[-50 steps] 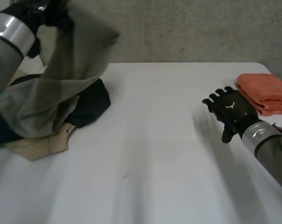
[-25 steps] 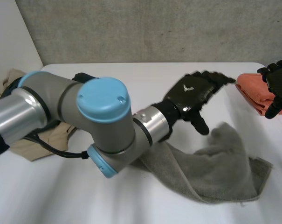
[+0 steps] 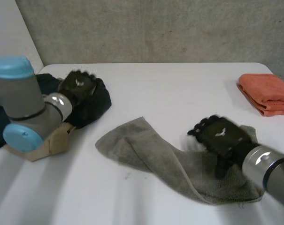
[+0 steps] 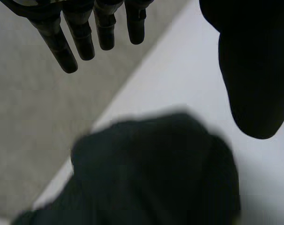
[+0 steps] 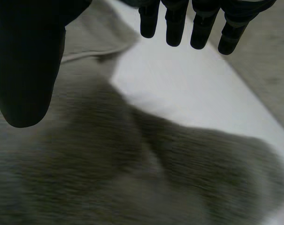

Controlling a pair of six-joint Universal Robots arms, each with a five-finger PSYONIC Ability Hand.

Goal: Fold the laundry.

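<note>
One grey towel [image 3: 146, 146] now lies crumpled on the table [image 3: 179, 93], released by the left hand [image 3: 78, 87], which is back over the dark pile [image 3: 95, 106] with straight, empty fingers, while the right hand [image 3: 221, 138], also spread and empty, has come over its right end, likely to flatten it.

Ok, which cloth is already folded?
The orange cloth, a neat stack at the right edge. The grey towel lies rumpled in the middle; the black cloth and beige cloth are heaped at the left.
</note>
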